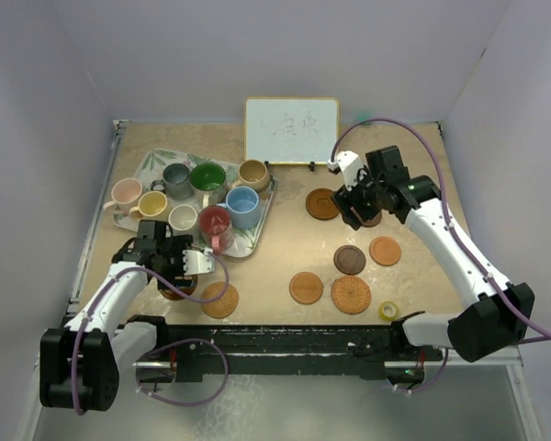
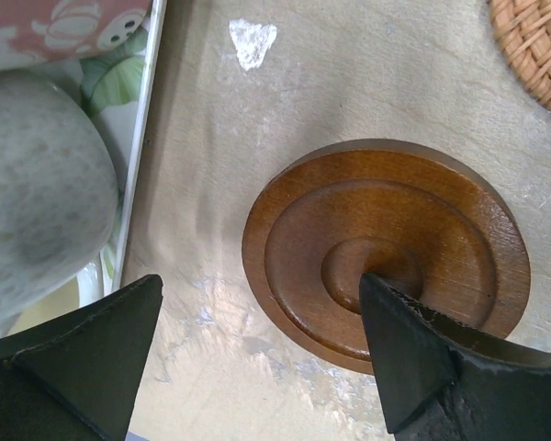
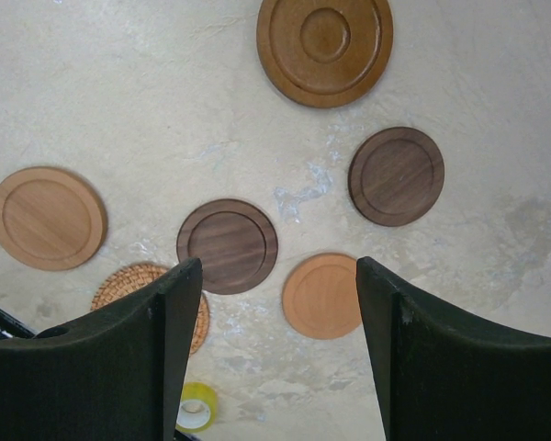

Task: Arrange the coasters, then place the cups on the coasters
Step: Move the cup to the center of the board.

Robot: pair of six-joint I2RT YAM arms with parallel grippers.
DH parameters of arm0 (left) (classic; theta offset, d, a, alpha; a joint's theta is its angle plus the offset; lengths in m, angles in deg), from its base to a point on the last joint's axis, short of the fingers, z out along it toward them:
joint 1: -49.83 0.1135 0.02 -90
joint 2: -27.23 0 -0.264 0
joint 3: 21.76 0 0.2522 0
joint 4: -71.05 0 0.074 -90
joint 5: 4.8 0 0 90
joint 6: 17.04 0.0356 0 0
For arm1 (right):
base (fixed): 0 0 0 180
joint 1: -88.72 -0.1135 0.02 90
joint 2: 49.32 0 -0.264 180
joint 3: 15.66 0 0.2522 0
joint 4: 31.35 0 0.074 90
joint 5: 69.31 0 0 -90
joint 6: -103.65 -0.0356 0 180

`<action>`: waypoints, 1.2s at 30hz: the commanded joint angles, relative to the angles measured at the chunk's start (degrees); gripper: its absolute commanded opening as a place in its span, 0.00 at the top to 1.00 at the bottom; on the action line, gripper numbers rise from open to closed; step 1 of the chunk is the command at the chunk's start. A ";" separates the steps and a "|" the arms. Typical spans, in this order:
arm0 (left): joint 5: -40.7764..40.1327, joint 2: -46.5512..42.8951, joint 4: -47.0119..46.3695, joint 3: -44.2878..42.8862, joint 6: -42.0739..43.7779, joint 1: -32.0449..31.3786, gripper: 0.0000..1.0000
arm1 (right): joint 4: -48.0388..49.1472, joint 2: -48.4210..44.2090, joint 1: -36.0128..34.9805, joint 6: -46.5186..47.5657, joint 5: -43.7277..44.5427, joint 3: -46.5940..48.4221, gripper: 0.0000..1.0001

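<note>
A beige counter (image 1: 285, 248) boxed in by white walls carries a leaf-patterned tray (image 1: 154, 163) at the left rear. All eight cups (image 1: 242, 206) stand crowded on it, none yet on a coaster. The left hand (image 2: 257, 280) hangs open just beside the tray over a ringed brown coaster (image 2: 386, 248), one finger over its centre; contact cannot be told. The right hand (image 3: 277, 265) is open too, above scattered coasters (image 3: 227, 245) on the right half. A woven coaster (image 1: 220, 300) lies near the front edge.
</note>
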 commanded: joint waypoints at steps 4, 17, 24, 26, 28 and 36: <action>3.36 -1.38 2.98 1.47 4.03 -5.43 0.17 | 2.16 -3.63 -0.16 0.83 -1.69 -4.40 0.29; 4.40 -0.40 5.76 1.59 5.56 -16.89 0.21 | 4.13 -8.36 1.90 3.16 -3.13 -10.55 0.29; 5.42 0.58 6.84 -0.23 3.51 -22.98 0.22 | 4.63 -8.79 4.10 3.58 -4.62 -11.03 0.29; 5.56 1.50 6.29 -0.83 2.51 -24.86 0.23 | 4.59 -8.42 4.37 3.62 -4.68 -10.99 0.29; 5.58 2.42 5.39 -1.24 1.59 -26.93 0.23 | 4.59 -8.21 4.49 3.81 -4.72 -10.99 0.29; 3.76 8.19 -1.16 -3.36 -3.58 -36.43 0.24 | 4.75 -8.42 4.85 4.10 -4.95 -11.34 0.29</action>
